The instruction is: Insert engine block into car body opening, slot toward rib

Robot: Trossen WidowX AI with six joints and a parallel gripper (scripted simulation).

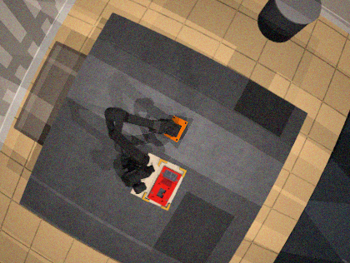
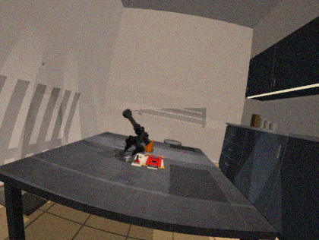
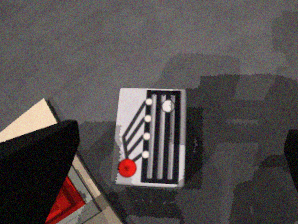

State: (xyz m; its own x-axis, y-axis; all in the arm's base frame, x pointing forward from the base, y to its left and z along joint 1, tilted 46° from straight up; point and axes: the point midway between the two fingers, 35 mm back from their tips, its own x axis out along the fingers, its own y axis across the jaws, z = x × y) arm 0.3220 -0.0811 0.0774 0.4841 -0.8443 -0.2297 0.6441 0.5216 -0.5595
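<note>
The engine block point(image 3: 150, 137), a pale box with a dark striped top, white dots and a red disc, stands on the dark table beside the board in the wrist view. My gripper point(image 1: 146, 179) point(image 3: 181, 139) is open. Its fingers are wide apart on either side of the block, with gaps at both sides. The red car body point(image 1: 167, 187) point(image 2: 150, 162) lies on the board point(image 1: 156, 161) point(image 3: 30, 117). It shows a grey patch and a small dark patch; which one is the opening, I cannot tell. The arm hides the block in the top view.
The pale board with yellow corner marks lies close beside the block. A red patch point(image 3: 69, 200) with a grey rim shows near the left finger. The orange base plate point(image 1: 182, 130) point(image 2: 149, 147) is under the arm's base. A dark round bin point(image 1: 280, 22) stands beyond the table.
</note>
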